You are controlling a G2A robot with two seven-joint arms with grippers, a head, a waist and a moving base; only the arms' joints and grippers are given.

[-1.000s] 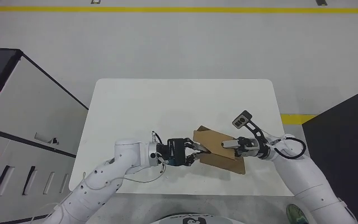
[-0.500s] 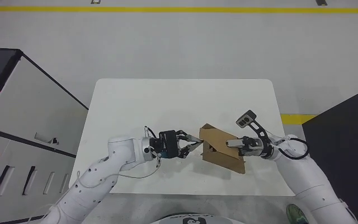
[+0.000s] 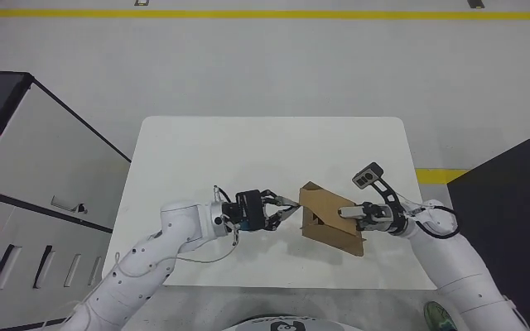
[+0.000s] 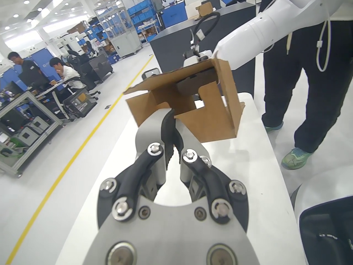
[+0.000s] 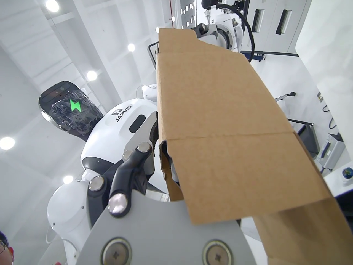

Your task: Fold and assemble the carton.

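A brown carton [image 3: 331, 222] is held partly opened and tilted above the white table [image 3: 248, 149], near its front right. My right gripper [image 3: 346, 213] is shut on one of its panels from the right side. In the right wrist view the carton [image 5: 220, 125] runs out from between the fingers of my right gripper [image 5: 162, 150]. My left gripper [image 3: 291, 208] hangs just left of the carton, apart from it. In the left wrist view my left gripper [image 4: 169, 117] is shut on nothing, pointing at the open flapped end of the carton [image 4: 209, 111].
A grey cabinet [image 3: 33, 165] stands off the table's left side and a dark cabinet [image 3: 497, 199] off its right. The table's back and left parts [image 3: 215, 141] are bare.
My left gripper has drawn back to the left, off the carton it was touching a second ago. The carton was already opened up and stands about as high as before in the right gripper.
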